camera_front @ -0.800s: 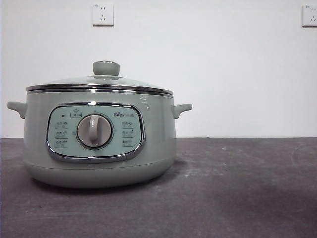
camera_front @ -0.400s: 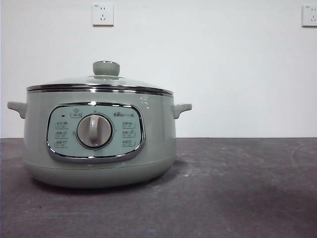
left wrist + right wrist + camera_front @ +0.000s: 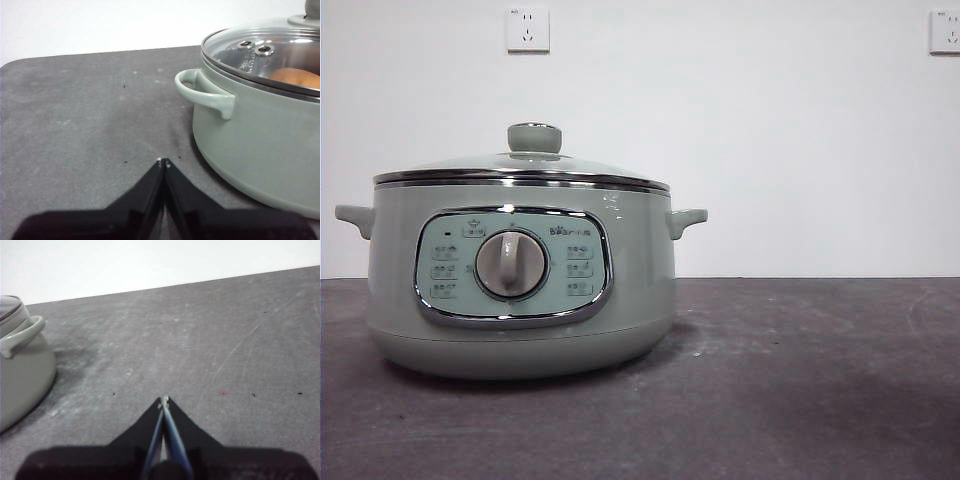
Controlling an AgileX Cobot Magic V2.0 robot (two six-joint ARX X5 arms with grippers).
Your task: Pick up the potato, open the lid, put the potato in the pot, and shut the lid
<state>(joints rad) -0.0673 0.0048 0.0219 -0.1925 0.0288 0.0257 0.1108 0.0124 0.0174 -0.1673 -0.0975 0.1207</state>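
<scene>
Sage-green cooker: the pot (image 3: 520,290) stands on the dark grey table (image 3: 800,380), left of centre in the front view, with its control panel facing the camera.
Panel: a chrome-framed oval with small printed icons around a central dial (image 3: 511,264) whose grip stands upright.
Handles: one small side handle (image 3: 686,219) juts from the right flank in the front view, and another from the left flank.
Lid: the glass lid (image 3: 520,165) is seated on the pot, its steel rim resting level on the pot's top edge all round, with the round green knob (image 3: 534,137) upright at its centre.
Vents: two small metal eyelets (image 3: 255,47) sit in the glass near the rim, seen in the left wrist view.
Potato: the potato (image 3: 296,78) lies inside the pot under the closed lid, showing as an orange-brown curve through the glass in the left wrist view only.
Left gripper: the left gripper (image 3: 163,162) hangs just above the table beside the pot, near one handle, its jaws pressed together tip to tip and holding nothing.
Right gripper: the right gripper (image 3: 163,400) is over bare table on the pot's other side, farther from it, jaws closed and empty-handed.
Wall: white, with two sockets (image 3: 527,29) high up.
</scene>
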